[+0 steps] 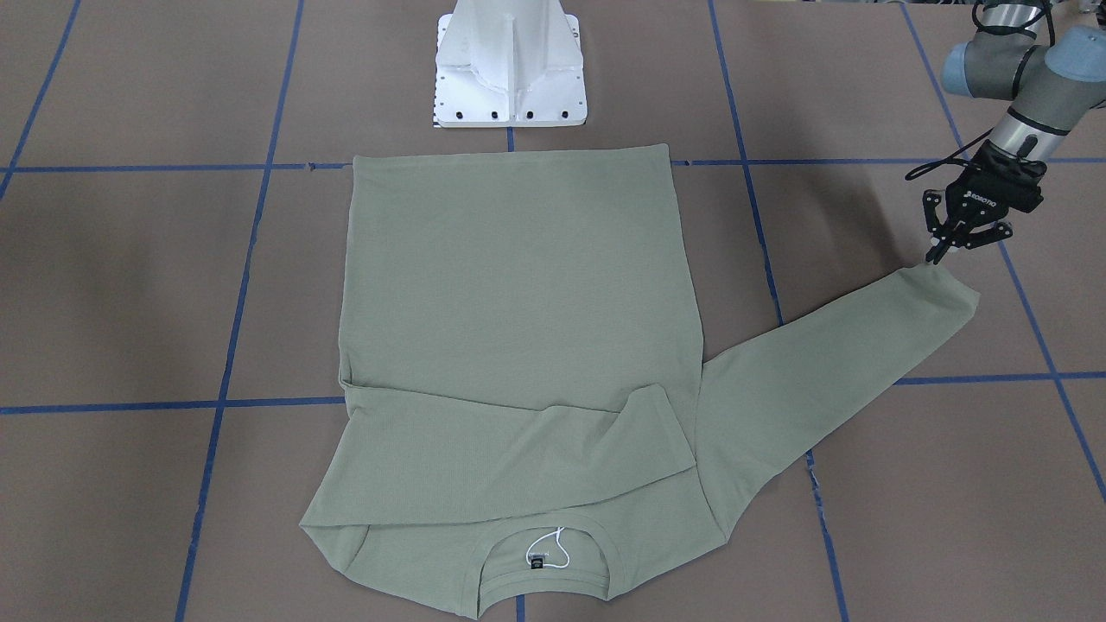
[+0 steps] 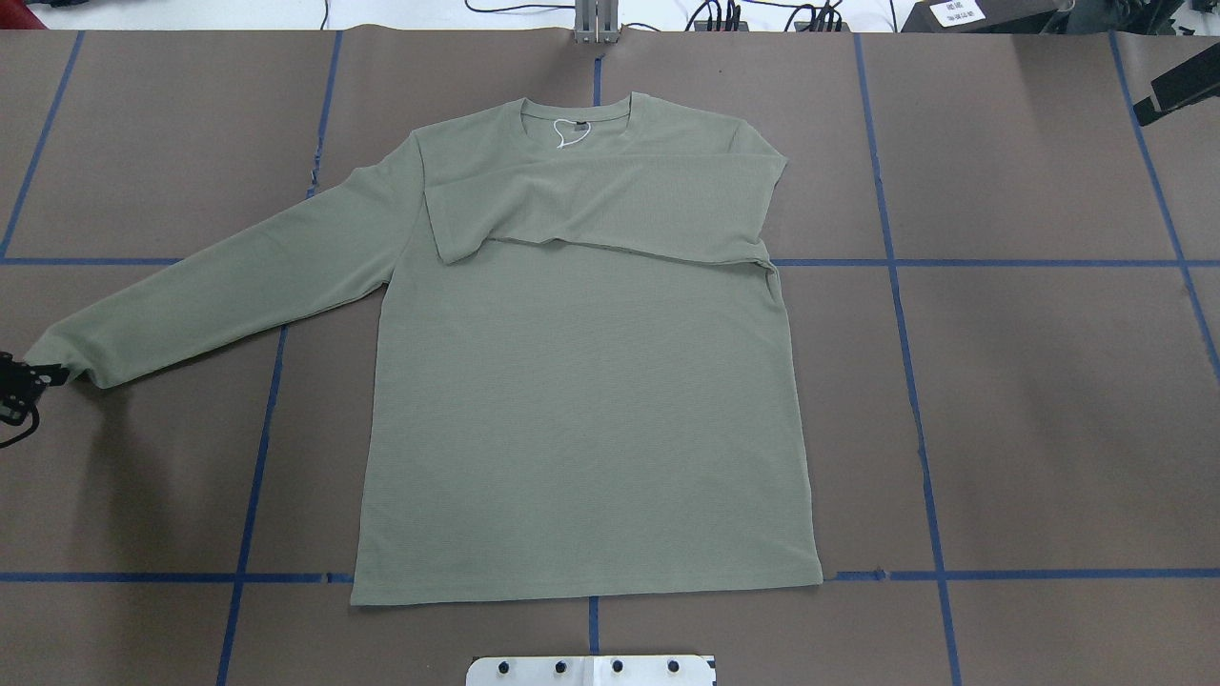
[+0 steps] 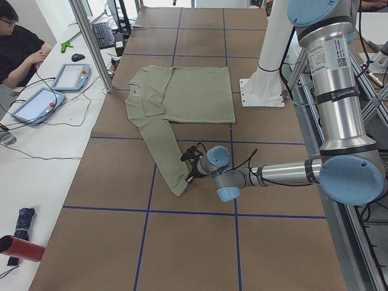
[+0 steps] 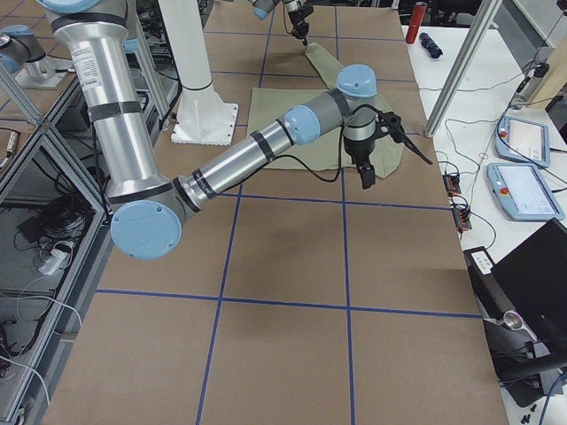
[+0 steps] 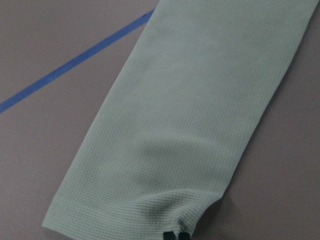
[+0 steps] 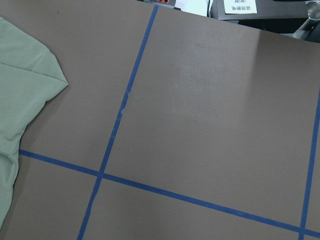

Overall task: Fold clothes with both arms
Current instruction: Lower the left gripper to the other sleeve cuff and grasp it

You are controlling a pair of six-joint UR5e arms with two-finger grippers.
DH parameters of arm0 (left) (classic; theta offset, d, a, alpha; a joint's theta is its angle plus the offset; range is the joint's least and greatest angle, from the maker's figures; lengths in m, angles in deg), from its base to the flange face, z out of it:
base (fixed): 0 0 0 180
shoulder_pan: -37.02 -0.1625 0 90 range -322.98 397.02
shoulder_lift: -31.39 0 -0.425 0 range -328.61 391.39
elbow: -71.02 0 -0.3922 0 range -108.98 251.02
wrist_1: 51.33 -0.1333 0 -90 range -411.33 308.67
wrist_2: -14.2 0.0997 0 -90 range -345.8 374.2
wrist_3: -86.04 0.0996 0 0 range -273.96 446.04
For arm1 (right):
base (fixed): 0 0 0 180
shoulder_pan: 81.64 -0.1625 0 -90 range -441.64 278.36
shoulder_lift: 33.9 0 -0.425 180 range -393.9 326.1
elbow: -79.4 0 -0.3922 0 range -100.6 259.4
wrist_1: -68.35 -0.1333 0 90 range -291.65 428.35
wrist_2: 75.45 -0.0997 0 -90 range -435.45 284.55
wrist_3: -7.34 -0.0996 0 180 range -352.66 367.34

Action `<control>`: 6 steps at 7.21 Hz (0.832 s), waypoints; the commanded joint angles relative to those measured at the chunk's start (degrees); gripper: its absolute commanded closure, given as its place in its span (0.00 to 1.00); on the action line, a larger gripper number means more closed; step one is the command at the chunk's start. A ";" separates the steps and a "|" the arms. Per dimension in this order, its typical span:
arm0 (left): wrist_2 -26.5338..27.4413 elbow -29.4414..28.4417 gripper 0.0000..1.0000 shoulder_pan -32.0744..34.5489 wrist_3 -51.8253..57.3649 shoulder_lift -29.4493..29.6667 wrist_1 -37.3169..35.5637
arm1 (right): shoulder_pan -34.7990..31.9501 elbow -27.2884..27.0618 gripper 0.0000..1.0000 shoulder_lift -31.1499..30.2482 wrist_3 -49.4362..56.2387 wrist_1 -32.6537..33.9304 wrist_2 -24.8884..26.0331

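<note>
Shirt (image 2: 581,410) looks soft, light knit, so it should droop where unsupported. Left pincer (image 1: 942,250) is closed tight on its cuff (image 5: 125,215) corner, a sound hold. Right pincer (image 4: 366,170) hangs by the shirt's shoulder; it is wide open.

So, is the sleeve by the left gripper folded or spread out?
Spread out. The sleeve lies straight out from the shirt, its cuff at the left gripper. The other sleeve is folded across the chest.
</note>
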 commanded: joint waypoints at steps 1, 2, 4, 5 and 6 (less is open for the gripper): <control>-4.84 1.84 1.00 8.23 -0.08 9.25 -6.99 | -2.31 0.25 0.00 -2.19 0.86 0.13 0.07; -8.10 2.10 1.00 11.92 -0.08 16.96 -14.88 | -3.28 0.17 0.00 -3.42 3.56 0.13 -0.28; -8.14 2.11 1.00 12.14 -0.96 30.16 -25.37 | -4.87 0.25 0.00 -5.27 6.21 0.13 -0.55; -8.05 1.84 1.00 11.96 -3.22 38.40 -31.77 | -5.22 0.25 0.00 -6.32 7.70 0.04 -0.63; -7.88 1.49 1.00 11.09 -10.55 46.66 -39.58 | -5.57 0.17 0.00 -6.50 7.81 0.04 -0.64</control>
